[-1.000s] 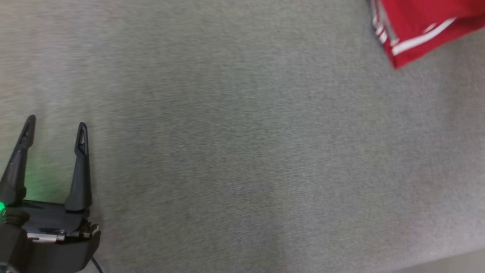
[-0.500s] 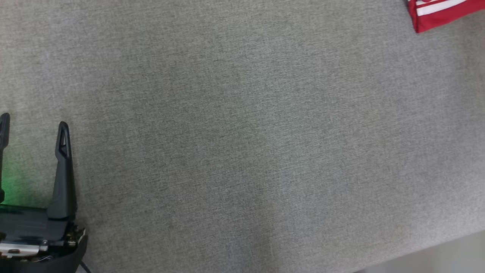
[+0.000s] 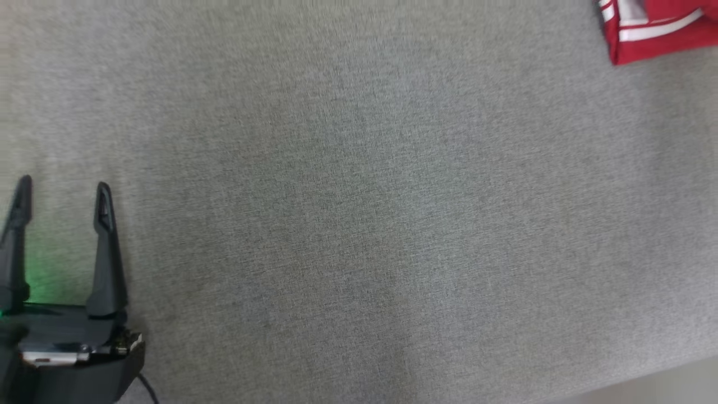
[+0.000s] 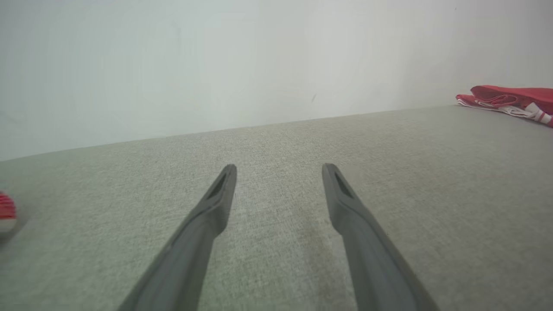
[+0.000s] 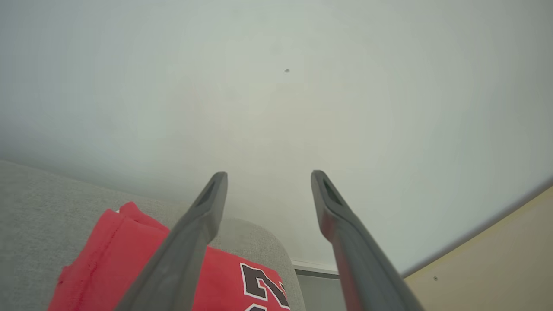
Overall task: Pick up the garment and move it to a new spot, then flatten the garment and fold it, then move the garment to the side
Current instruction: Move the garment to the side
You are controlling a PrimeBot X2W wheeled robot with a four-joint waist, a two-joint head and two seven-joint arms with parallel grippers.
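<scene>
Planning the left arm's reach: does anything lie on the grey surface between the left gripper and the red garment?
Nothing visible does. In the head view, bare grey surface lies between the open left gripper and the red garment at the upper right.

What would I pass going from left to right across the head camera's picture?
Left gripper, open, at the lower left → a wide stretch of bare grey fabric surface → red garment with white stripes at the top right corner.
</scene>
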